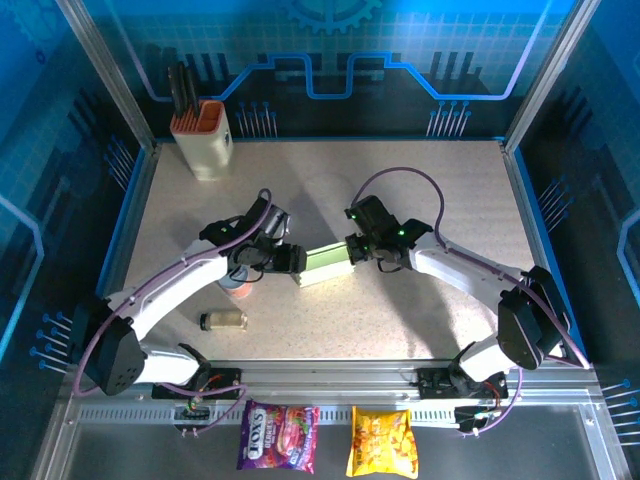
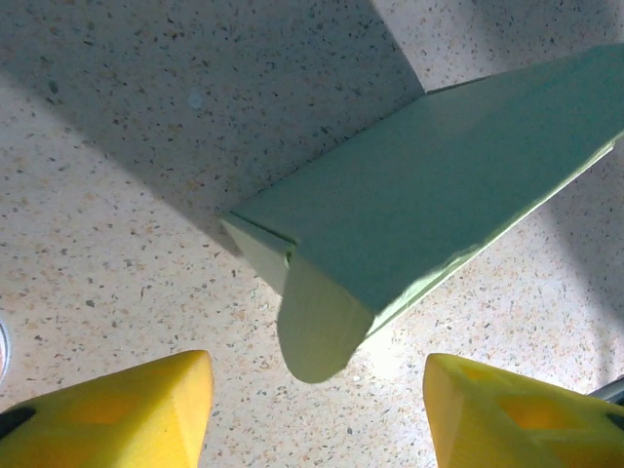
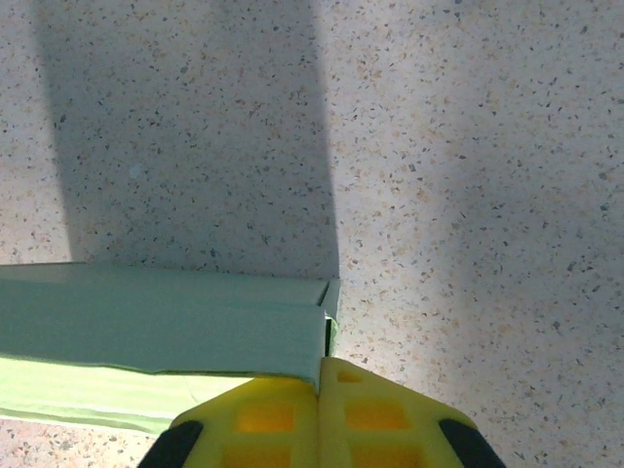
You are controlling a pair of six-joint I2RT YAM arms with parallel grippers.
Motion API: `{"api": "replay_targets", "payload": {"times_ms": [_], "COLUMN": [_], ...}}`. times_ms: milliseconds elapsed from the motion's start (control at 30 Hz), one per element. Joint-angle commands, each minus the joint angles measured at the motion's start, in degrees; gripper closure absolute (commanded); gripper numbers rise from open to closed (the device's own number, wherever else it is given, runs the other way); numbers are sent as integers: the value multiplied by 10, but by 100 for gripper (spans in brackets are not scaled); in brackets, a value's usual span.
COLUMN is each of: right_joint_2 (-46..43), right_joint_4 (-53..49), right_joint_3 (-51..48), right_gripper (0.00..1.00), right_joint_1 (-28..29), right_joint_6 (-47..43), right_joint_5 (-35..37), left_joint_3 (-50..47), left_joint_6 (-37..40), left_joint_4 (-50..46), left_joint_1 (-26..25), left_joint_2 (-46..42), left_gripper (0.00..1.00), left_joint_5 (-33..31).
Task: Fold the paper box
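The paper box [image 1: 325, 266] is a pale mint-green, long and narrow box at the table's middle, lying between my two grippers. In the left wrist view the paper box [image 2: 439, 185] slants up to the right, and a rounded flap [image 2: 317, 331] hangs loose from its near end. My left gripper [image 2: 317, 414] is open just short of that flap, its yellow fingers [image 2: 146, 409] wide apart with bare table between them. My right gripper [image 3: 320, 414] is shut, pinching the thin end wall of the paper box [image 3: 156, 317] at its right corner.
A cream holder with an orange rim [image 1: 205, 140] stands at the back left. A small clear jar [image 1: 223, 320] lies near the left arm, with a round pinkish object [image 1: 237, 288] just behind it. Two snack bags [image 1: 278, 437] [image 1: 381, 442] lie beyond the front rail.
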Motion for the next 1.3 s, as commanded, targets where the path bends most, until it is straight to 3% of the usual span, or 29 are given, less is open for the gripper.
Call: {"api": "replay_targets", "payload": {"times_ms": [0,333,667,833,967,1267], "right_joint_2": [4,12,18,17,19,23], "right_joint_4": [-26,-35,-36,-37,-35,-36], "right_joint_3": [22,30,32,32,31,33], "right_gripper": [100,100,100,100,100,100], "right_joint_1": [10,13,15,15,15,15], "right_joint_6": [9,19,21,20,21,24], "right_joint_5": [28,40,38,38,35,35], "left_joint_3": [26,17,8,18,22,14], "left_joint_6": [1,-44,-49,-32,-30,-58], "left_joint_4": [-13,12,28,3,10,52], "left_joint_1": [5,4,4,4,4,3], "left_joint_2": [-13,6,10,15,20,30], "left_gripper": [39,46,49,44,42,58], "left_joint_5": [-12,56,48,8,17,82]}}
